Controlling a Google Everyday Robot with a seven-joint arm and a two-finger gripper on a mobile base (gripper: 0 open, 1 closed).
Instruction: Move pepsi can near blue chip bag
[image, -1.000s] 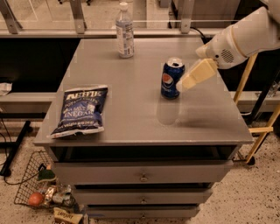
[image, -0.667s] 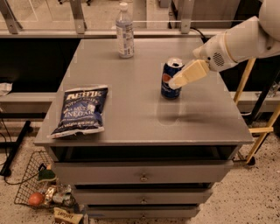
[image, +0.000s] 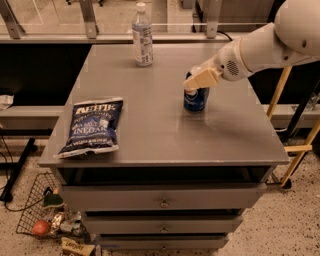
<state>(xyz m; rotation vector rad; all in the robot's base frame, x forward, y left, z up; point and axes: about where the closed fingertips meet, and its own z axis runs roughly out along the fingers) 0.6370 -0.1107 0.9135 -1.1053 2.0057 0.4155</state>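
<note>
The pepsi can (image: 196, 99) stands upright on the grey table (image: 150, 135), right of its middle. My gripper (image: 200, 79), cream-coloured at the end of the white arm (image: 265, 47), reaches in from the right and sits over the can's top, hiding its upper part. Whether it touches the can is unclear. The blue chip bag (image: 92, 126) lies flat near the table's front left edge, well to the left of the can, with "vinegar" legible.
A clear plastic bottle (image: 143, 35) stands at the back of the table. Drawers (image: 164, 202) sit below the tabletop. A wire basket with litter (image: 45, 215) lies on the floor at the lower left. Yellow legs (image: 300, 145) stand to the right.
My gripper has moved left from beside the can's right side to over its top. The can, bag and bottle have not moved.
</note>
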